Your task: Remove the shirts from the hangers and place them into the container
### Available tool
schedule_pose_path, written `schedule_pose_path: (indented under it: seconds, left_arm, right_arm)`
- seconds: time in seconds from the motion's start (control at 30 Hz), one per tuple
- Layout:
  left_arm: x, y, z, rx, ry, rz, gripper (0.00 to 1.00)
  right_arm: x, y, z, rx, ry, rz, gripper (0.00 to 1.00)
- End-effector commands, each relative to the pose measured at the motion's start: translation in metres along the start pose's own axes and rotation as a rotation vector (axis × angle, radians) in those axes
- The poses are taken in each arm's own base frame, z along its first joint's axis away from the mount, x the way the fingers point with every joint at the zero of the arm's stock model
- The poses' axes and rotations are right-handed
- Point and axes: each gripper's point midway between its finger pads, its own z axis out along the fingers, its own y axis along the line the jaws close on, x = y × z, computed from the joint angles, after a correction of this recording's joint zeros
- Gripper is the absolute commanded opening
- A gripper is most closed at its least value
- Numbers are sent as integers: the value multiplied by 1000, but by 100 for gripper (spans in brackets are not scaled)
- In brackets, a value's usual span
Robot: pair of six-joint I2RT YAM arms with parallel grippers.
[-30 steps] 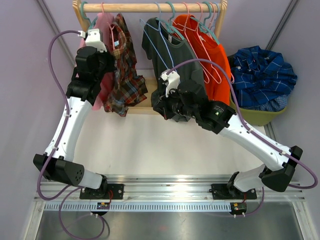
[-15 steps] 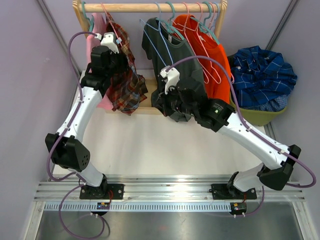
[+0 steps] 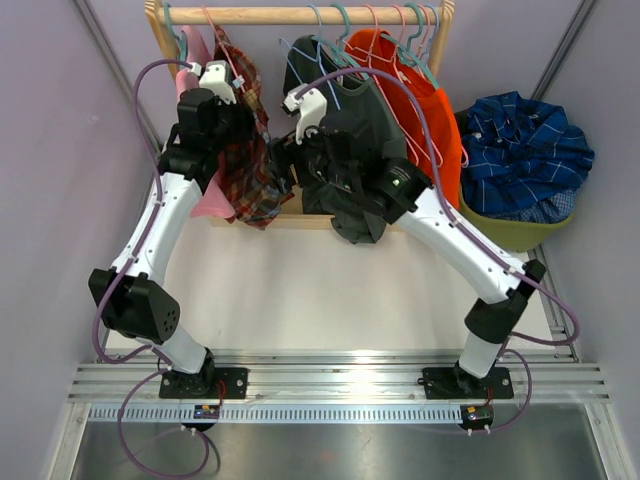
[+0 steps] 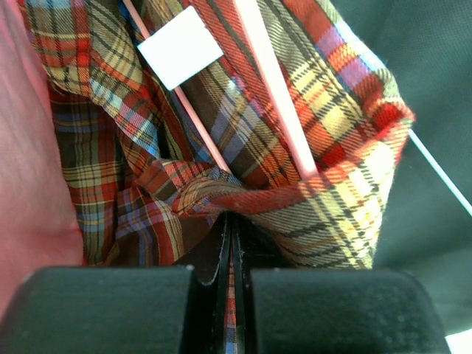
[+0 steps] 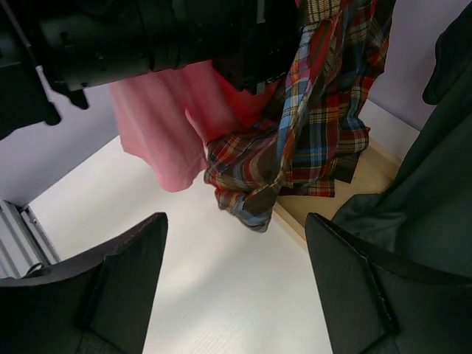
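The red-brown-green plaid shirt (image 3: 250,170) hangs on a pink hanger (image 4: 276,96) from the rail. My left gripper (image 3: 237,128) is shut on a fold of it (image 4: 232,243). A pink shirt (image 3: 205,200) hangs just left of it. My right gripper (image 5: 234,228) is open and holds nothing. It hangs over the table in front of the plaid shirt's hem (image 5: 310,133), with the dark grey shirt (image 3: 355,215) to its right. An orange shirt (image 3: 430,110) hangs further right. The dark blue plaid shirt (image 3: 525,150) lies bunched in the olive container (image 3: 520,235).
The wooden rail (image 3: 300,15) carries several thin hangers. The rack's wooden base (image 3: 290,215) lies under the shirts. Lavender walls close in left and right. A white tag (image 4: 181,46) shows inside the plaid collar.
My right gripper has opened and swung up and left, away from the dark grey shirt's lower part and toward the plaid shirt. The left arm moved right with the plaid shirt, then slowed.
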Motion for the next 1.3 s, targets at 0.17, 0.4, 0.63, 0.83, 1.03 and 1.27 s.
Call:
schedule_pose_path:
  seconds: [0.17,0.4,0.63,0.83,1.03,1.27]
  left_arm:
    - [-48,10,-25,3,-115,31,0]
    - [-52,16,-21,0,-112,27,0]
    - [-52,7,-12,49,-102,5,0]
    - [-53,-3,-2,102,-98,-26,0]
    - [-52,-10,13,124,-86,-43,0]
    - [-58,-17,20,152,-82,-52,0]
  right_arm:
    - [-9,-25,47,-1,11,-15,80]
    - [-3,-38,81,-59,23,42,75]
    - [-6,-29,78,-115,17,65,72]
    - [-31,-37,44,-60,-56,26,76]
    - [-31,-41,51,-47,-42,-3,79]
    - [-25,-41,72,-62,-37,-6,79]
